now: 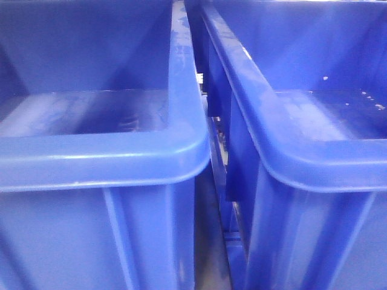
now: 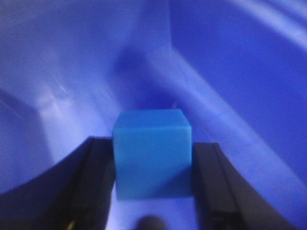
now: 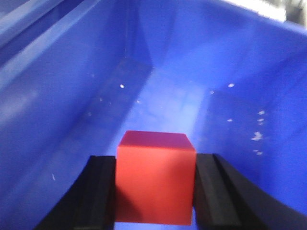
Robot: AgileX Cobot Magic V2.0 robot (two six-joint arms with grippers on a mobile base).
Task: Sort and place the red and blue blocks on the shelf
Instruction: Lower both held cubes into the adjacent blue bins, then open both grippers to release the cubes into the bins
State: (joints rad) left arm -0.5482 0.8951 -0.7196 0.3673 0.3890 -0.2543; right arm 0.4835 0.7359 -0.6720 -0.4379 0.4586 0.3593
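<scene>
Left wrist view: medium blue matte cube (image 2: 152,153) sits square-on, top face level; sides equal, so no long axis; left gripper (image 2: 153,146) pinches it, black fingers (image 2: 98,182) pressed to opposite side faces, inside a large blue plastic bin (image 2: 249,72). Right wrist view: bright red matte cube (image 3: 154,177) likewise square and level; right gripper (image 3: 154,160) clamps its two sides inside a white-speckled blue bin (image 3: 57,96).

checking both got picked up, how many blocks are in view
2. The blue block is gripped by the left pincer in a blue bin; the red block by the right pincer in a speckled blue bin. Front view shows none; others may be hidden.
</scene>
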